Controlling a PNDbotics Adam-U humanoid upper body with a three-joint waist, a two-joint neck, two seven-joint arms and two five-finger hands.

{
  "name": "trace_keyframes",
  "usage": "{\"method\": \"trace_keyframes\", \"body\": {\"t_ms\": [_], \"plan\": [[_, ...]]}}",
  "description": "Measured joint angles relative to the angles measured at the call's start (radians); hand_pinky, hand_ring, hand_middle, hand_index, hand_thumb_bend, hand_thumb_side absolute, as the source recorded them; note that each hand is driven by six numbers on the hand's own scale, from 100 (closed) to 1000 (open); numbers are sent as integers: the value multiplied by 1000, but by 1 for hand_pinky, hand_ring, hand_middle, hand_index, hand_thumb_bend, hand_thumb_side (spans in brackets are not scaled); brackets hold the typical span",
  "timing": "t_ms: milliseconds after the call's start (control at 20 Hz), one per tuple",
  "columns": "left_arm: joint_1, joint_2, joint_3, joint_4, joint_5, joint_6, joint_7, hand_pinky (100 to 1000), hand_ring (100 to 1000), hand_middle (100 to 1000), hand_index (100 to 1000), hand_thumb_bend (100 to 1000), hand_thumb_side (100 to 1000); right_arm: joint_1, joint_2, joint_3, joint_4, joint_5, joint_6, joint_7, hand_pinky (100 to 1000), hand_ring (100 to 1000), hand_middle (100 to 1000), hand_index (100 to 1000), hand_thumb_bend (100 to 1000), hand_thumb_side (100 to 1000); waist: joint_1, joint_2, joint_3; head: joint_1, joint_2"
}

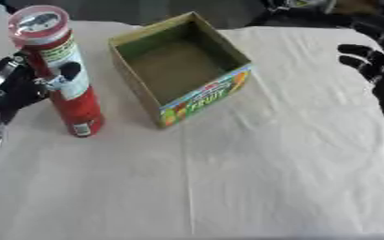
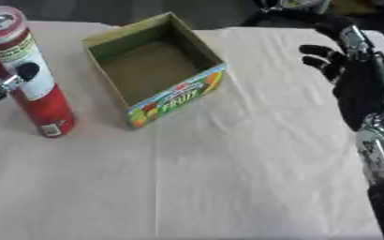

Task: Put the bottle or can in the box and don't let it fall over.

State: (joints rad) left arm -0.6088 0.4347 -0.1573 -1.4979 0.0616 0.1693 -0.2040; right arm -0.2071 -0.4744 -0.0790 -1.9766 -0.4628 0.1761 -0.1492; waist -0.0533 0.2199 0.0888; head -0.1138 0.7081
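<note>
We've got the tall red can (image 1: 62, 70) standing upright on the left side of the bench (image 1: 253, 178), long axis pretty much vertical, with its lid end up and leaning a touch toward the far left from where we're looking. It's a slim cylinder, smooth and glossy, with a white label patch down the side and a clear-looking plastic lid (image 1: 37, 21) ringed in red.

The left hand (image 1: 23, 84) comes in from the left edge and sits right against the can's middle. One black fingertip shows across the front of the label, but the fingers (image 1: 68, 70) are open, not wrapped round the can, and the rest of the hand is behind and to the left of it.

Just right of the can, not touching it, is the box (image 1: 205, 97): open-top cardboard, square-ish, plain brown inside, with a colourful fruit print on the near wall.

The bench is covered in a pale, wrinkly cloth with a crease running down the middle.

The right hand (image 2: 336, 63) hangs at the far right, well apart from everything, with its dark fingers spread and relaxed, holding nothing.
</note>
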Motion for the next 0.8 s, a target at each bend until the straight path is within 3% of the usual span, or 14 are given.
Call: {"method": "trace_keyframes", "body": {"t_ms": [350, 750, 800], "plan": [[-9, -16, 0, 6, -1, -3, -1, 827, 1000, 1000, 808, 432, 450, 0, 3, 0, 0, 0, 1, 1, 846, 771, 904, 945, 100, 717, 0, 0, -2, 0, -2], [-16, -24, -4, 13, 0, 5, 5, 798, 1000, 963, 800, 268, 380, 0, 4, 0, 0, 0, 2, 0, 845, 769, 900, 944, 100, 717, 0, 0, -2, 0, -8], [-16, -25, -5, 14, 0, 6, 6, 772, 1000, 948, 777, 214, 368, 0, 4, 0, 0, 0, 2, -1, 845, 768, 899, 944, 100, 717, 0, 0, -2, 0, -8]]}}
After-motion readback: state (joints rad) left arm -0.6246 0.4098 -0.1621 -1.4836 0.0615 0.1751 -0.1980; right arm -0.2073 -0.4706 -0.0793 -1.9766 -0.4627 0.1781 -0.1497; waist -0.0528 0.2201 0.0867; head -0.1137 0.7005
